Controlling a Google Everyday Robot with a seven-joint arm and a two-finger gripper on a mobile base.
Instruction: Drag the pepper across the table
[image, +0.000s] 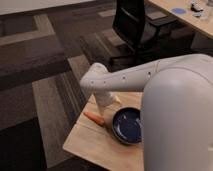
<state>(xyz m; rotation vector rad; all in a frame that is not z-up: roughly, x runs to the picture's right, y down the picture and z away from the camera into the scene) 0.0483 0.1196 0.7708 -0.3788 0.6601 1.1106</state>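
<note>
The pepper (94, 118), small, orange-red and tapered, lies on the light tan wooden table (92, 145) near its left edge. It sits just left of a round dark blue bowl (127, 126). My white arm reaches in from the right and bends down at the wrist. The gripper (106, 104) hangs just above and slightly right of the pepper, close to the table's far edge. Its tips are faint against the table. My arm's large body covers the right part of the table.
A black office chair (132, 25) stands behind the table. A pale desk (187, 20) with blue items is at the top right. Dark patterned carpet (45, 75) lies to the left, beyond the table's edge.
</note>
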